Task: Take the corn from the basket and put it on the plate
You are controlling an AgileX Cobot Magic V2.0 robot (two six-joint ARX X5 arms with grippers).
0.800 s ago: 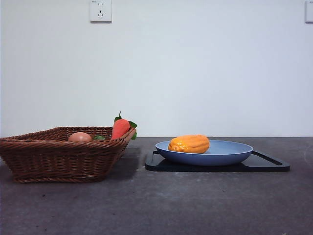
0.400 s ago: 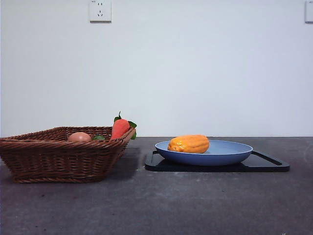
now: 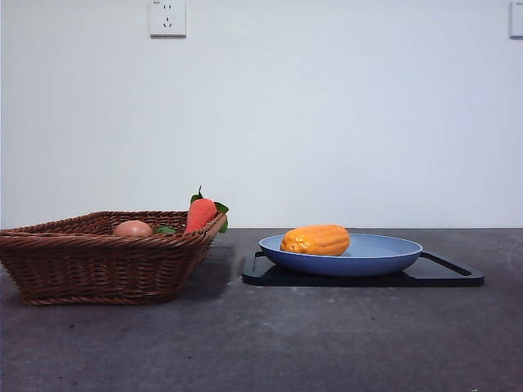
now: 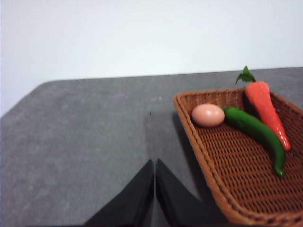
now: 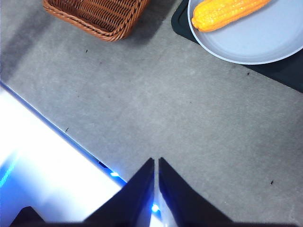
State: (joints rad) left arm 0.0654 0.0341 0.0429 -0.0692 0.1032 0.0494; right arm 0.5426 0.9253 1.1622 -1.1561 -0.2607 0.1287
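The orange-yellow corn [image 3: 316, 240] lies on its side in the blue plate [image 3: 384, 255], toward the plate's left; the right wrist view shows the corn [image 5: 227, 13] on the plate [image 5: 265, 40] too. The brown wicker basket [image 3: 98, 265] stands to the plate's left. My left gripper [image 4: 155, 165] is shut and hangs over bare table beside the basket [image 4: 227, 161]. My right gripper [image 5: 156, 163] is shut, high over the table's front edge, well away from the plate. Neither arm shows in the front view.
In the basket lie a tan egg [image 4: 208, 115], a green pepper [image 4: 258, 132] and a red-orange carrot [image 4: 267, 111]. The plate rests on a flat black tray [image 3: 445, 273]. A bright white strip [image 5: 42, 161] runs beyond the table edge.
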